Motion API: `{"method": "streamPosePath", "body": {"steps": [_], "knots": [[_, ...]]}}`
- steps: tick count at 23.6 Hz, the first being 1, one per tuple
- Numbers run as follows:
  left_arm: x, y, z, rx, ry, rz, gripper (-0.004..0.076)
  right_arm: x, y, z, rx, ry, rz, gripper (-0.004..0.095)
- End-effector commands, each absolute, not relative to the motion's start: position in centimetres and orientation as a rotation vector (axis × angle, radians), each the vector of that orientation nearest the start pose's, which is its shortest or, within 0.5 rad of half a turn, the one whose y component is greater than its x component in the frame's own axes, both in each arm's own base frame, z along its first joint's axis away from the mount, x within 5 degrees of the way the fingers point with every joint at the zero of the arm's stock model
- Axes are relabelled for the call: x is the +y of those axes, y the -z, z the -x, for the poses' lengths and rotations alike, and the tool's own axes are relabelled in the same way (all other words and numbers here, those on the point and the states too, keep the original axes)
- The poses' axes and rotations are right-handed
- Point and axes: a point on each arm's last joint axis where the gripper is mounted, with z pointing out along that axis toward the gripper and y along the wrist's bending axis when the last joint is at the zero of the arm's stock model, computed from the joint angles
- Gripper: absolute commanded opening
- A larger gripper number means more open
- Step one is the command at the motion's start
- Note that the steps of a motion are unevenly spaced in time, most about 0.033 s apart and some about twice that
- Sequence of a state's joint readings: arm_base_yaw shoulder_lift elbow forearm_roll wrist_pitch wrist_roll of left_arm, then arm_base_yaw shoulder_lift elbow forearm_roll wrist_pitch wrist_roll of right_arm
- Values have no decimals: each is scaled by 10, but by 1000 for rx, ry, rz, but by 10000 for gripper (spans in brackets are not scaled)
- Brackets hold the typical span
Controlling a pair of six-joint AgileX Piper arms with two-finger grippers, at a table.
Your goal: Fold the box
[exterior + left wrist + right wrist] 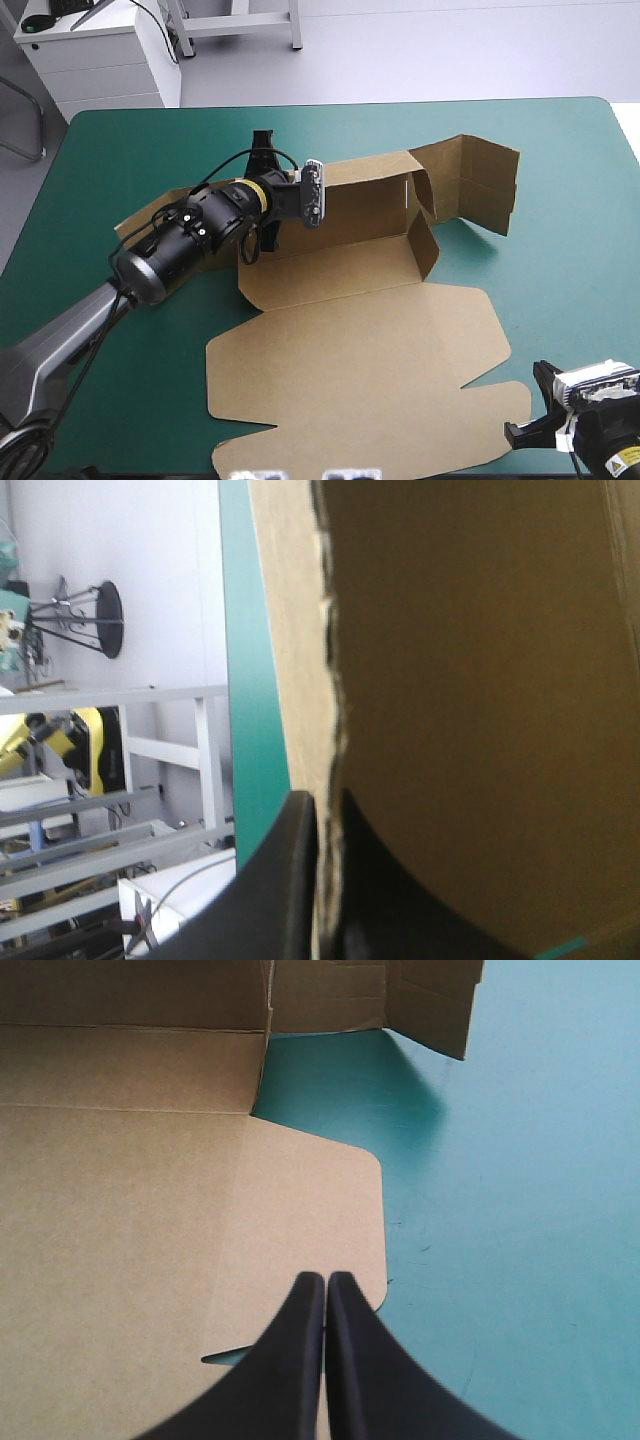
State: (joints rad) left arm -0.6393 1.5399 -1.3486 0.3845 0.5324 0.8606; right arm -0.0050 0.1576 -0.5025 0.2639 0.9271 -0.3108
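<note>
The brown box (350,330) lies mid-table as a cut sheet, its lid flat toward the front edge. Its back wall (370,185) and a right-hand flap (480,185) stand raised. My left gripper (264,212) is at the box's left end, tipped on its side, shut on the box's upright back wall. In the left wrist view the board's ragged edge (335,680) runs between the fingers of the left gripper (325,825). My right gripper (530,405) hovers by the lid's front right corner. The right gripper (326,1280) is shut and holds nothing, just above the lid (150,1210).
Bare teal-green cover (570,260) spreads to the right of the box, up to the table's right edge. A brown flap (135,225) shows under the left arm. The lid's front flaps reach close to the table's front edge (420,470).
</note>
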Motion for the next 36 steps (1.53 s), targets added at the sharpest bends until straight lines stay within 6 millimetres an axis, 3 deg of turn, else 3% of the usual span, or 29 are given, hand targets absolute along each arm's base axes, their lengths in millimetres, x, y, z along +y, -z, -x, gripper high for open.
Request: {"method": "streamPosePath", "body": {"steps": [1, 5, 8, 15, 23, 26, 33, 36], "knots": [[-194, -380, -277, 1252, -499, -1539, -8, 18, -301, -28, 1947, -113, 261, -4], [-185, -375, -262, 1199, -506, -1542, -8, 20, -305, -29, 1910, -146, 244, -4], [-178, -360, -252, 1128, -568, -1605, -8, 20, -312, -31, 1850, -159, 220, -4], [-173, -365, -242, 1047, -580, -1577, -8, 20, -341, -35, 1830, -192, 174, -4], [-168, -359, -227, 972, -559, -1551, -8, 24, -402, -91, 1922, -243, 198, -4], [-167, -349, -228, 1007, -555, -1585, -8, 24, -430, -135, 1961, -247, 203, -4], [-167, -349, -228, 1012, -553, -1584, -8, 27, -454, -209, 2061, -300, 219, -4], [-167, -349, -228, 1018, -548, -1579, -8, 29, -452, -242, 2129, -336, 229, -4]]}}
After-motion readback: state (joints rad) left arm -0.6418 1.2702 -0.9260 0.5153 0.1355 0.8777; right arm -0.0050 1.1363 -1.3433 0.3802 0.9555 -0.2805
